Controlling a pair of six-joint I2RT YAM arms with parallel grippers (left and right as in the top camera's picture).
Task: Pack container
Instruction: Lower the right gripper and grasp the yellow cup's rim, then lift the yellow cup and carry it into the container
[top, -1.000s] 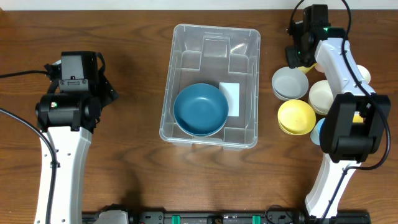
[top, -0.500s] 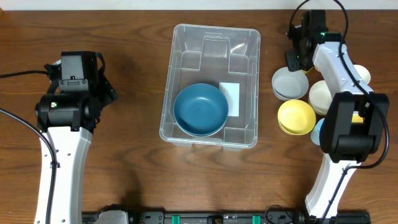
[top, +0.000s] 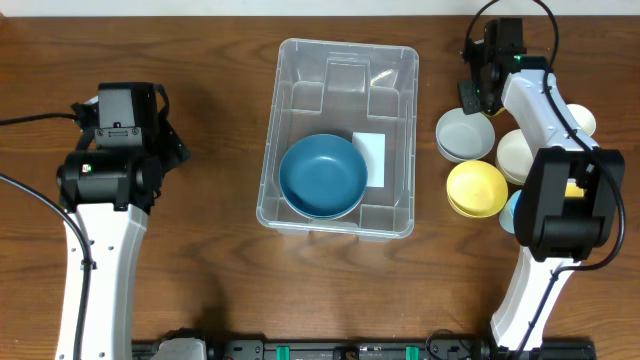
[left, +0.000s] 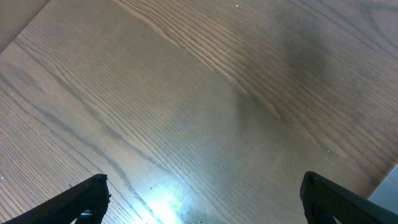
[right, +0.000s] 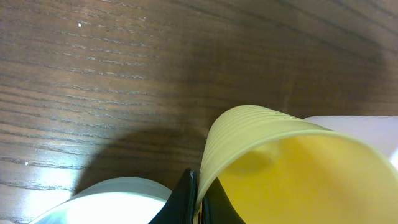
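The clear plastic container (top: 290, 110) stands at the middle of the table with a blue bowl (top: 322, 176) and a white label (top: 370, 158) inside. My right gripper (top: 477, 95) is at the back right, beside the bowls. In the right wrist view my right gripper (right: 198, 177) is shut on the thin rim of a pale yellow ribbed bowl (right: 292, 174), one finger inside and one outside. A grey bowl (right: 106, 202) lies just left of it. My left gripper (left: 202, 193) is open over bare wood, far left of the container, with nothing between its fingers (left: 87, 199).
Right of the container sit a grey bowl (top: 466, 134), a cream bowl (top: 520, 155), a bright yellow bowl (top: 476, 187) and part of a light blue one (top: 510, 212), close together under the right arm. The left arm (top: 110, 170) stands at the left.
My right gripper's jaws have closed from partly open onto the pale yellow bowl's rim. The left arm has not moved.
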